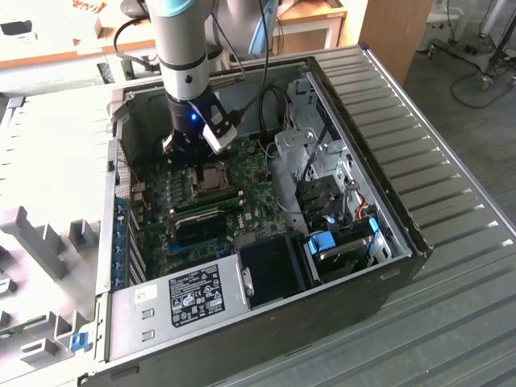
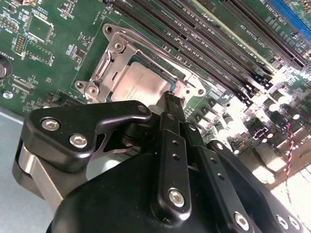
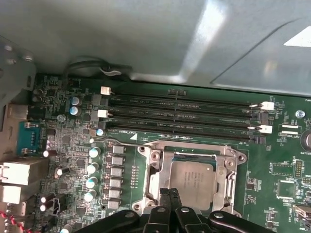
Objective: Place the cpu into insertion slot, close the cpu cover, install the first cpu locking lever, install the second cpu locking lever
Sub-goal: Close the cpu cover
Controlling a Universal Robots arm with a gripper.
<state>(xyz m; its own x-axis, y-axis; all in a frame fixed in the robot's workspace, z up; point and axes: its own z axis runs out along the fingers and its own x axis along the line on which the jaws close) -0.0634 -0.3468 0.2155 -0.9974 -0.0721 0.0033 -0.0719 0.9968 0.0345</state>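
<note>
The cpu (image 3: 194, 180) (image 2: 140, 86) lies flat in the insertion slot (image 1: 211, 177), its silvery top showing through the window of the cpu cover (image 3: 228, 170) (image 2: 115, 53). The cover lies down flat over the chip's edges. My gripper (image 3: 169, 192) (image 2: 170, 97) (image 1: 187, 151) is shut, its two black fingers pressed together with nothing between them. The fingertips hover at the rim of the socket, right beside one edge of the cpu. I cannot tell whether they touch the metal frame. The fingers hide part of that side of the socket.
Long black memory slots (image 3: 180, 116) run beside the socket. Capacitors (image 3: 92, 167) and rear ports (image 3: 14, 174) stand on another side. In the exterior view, a black shroud (image 1: 270, 270), power supply (image 1: 189, 294), drive cage (image 1: 330, 242) and cables (image 1: 270, 101) crowd the open case (image 1: 403, 226).
</note>
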